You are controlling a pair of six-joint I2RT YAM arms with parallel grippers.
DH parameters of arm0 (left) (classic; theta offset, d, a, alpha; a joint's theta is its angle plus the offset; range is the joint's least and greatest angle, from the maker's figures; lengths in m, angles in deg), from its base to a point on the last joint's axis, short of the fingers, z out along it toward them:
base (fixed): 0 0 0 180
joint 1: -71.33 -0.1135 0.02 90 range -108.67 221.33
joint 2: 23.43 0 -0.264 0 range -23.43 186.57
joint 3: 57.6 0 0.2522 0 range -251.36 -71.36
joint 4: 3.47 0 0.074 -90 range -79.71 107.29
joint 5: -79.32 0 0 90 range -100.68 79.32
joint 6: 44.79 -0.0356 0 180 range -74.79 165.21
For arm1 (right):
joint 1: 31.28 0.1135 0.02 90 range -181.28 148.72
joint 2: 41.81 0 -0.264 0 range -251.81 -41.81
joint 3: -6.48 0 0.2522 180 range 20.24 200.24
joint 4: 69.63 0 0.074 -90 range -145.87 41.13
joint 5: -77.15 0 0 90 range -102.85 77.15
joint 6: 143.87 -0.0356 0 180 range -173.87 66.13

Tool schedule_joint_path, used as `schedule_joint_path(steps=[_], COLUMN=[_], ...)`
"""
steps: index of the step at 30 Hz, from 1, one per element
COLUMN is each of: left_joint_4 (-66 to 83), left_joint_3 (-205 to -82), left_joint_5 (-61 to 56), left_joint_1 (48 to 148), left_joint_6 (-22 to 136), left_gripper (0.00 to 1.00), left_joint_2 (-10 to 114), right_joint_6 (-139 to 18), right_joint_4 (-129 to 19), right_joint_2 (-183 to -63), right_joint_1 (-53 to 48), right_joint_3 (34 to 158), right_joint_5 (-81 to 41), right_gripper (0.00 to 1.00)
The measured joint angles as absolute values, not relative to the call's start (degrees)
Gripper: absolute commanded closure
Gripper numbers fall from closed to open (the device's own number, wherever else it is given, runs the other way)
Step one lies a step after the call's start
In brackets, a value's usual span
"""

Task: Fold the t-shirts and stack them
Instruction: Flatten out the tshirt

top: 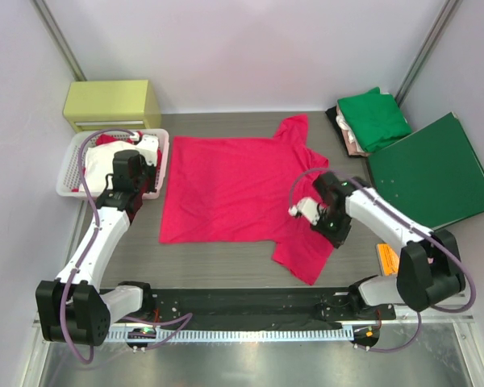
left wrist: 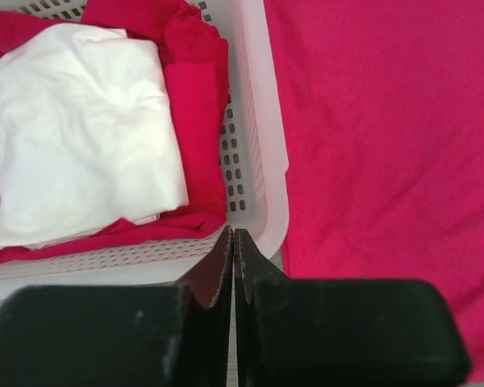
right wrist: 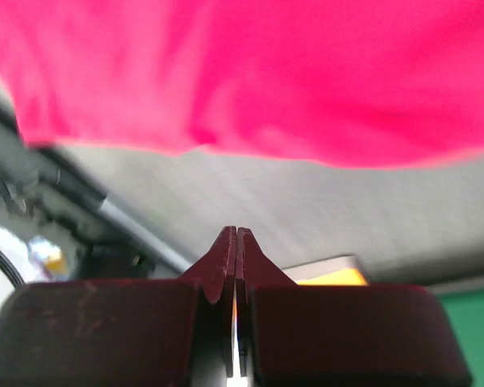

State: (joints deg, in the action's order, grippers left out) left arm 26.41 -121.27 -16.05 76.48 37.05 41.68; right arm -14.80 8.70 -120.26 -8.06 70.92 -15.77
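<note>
nothing here can be read. the one thing that looks printed is an orange book or flat box with a white edge, lying on the table just past the tips of the right gripper (right wrist: 236, 234) and a little to their right. its face is blurred in the wrist view and too small from above.

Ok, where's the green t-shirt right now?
In the top view the green t-shirt lies folded atop a small pile at the far right of the table, just beyond the dark-green folder and right of the spread red t-shirt.
</note>
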Motion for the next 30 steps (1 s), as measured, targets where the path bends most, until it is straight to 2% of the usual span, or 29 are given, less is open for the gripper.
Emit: schedule_joint_path(steps=[2, 5, 6, 9, 11, 13, 14, 17, 20, 23, 25, 26, 29, 30], left_joint_4=[26.4, 26.6, 26.6, 28.7, 30.6, 32.6, 33.4, 35.0, 36.9, 38.0, 38.4, 38.5, 38.9, 38.9], left_joint_3=[-121.1, -121.0, -121.0, -121.7, -122.9, -124.4, -125.1, -126.2, -127.4, -128.7, -128.9, -128.9, -129.0, -129.2], left_joint_5=[-15.1, -13.8, -13.2, -10.2, -8.5, -7.0, -6.4, -4.9, -3.7, -3.1, -2.9, -3.0, -3.2, -3.4], left_joint_1=[76.5, 76.5, 76.5, 76.5, 76.8, 77.6, 78.4, 81.7, 85.7, 89.2, 90.4, 90.5, 90.4, 90.4], left_joint_6=[37.1, 37.3, 37.3, 37.3, 37.2, 36.8, 36.6, 35.3, 34.1, 33.0, 32.5, 32.4, 31.8, 31.6], left_gripper=[1.0, 1.0, 1.0, 1.0, 0.94, 0.89, 0.83, 0.72, 0.62, 0.62, 0.62, 0.62, 0.64, 0.64], left_joint_2=[41.7, 42.2, 42.7, 45.9, 48.5, 51.2, 52.4, 55.3, 58.9, 63.0, 64.9, 65.4, 66.0, 66.0], right_joint_6=[-14.6, -17.0, -18.5, -23.0, -25.0, -26.5, -27.0, -28.8, -30.3, -31.4, -31.8, -31.8, -32.2, -32.7], right_joint_4=[8.0, 1.9, -0.9, -5.7, -6.7, -7.5, -7.6, -7.5, -4.8, -4.3, -3.5, -4.5, -4.9, -5.1], right_joint_2=[-118.9, -117.5, -117.4, -120.3, -125.7, -132.2, -135.9, -147.5, -161.0, -173.7, -180.6, -183.1, -187.4, -188.3], right_joint_1=[-12.7, -18.7, -20.0, -21.3, -21.4, -21.4, -21.4, -21.4, -21.4, -21.4, -21.3, -21.3, -21.1, -21.0], right_joint_3=[75.3, 82.3, 84.2, 90.9, 97.7, 103.9, 107.4, 117.7, 132.2, 146.1, 154.6, 156.5, 159.0, 159.8], right_joint_5=[-17.0, -16.8, -16.4, -16.2, -17.4, -18.7, -19.5, -21.3, -21.8, -22.0, -21.6, -21.1, -20.2, -20.0], right_gripper=[0.99, 0.74, 0.49, 0.19, 0.12, 0.26, 0.28, 0.27, 0.18, 0.2, 0.41, 0.65, 0.99, 0.99])
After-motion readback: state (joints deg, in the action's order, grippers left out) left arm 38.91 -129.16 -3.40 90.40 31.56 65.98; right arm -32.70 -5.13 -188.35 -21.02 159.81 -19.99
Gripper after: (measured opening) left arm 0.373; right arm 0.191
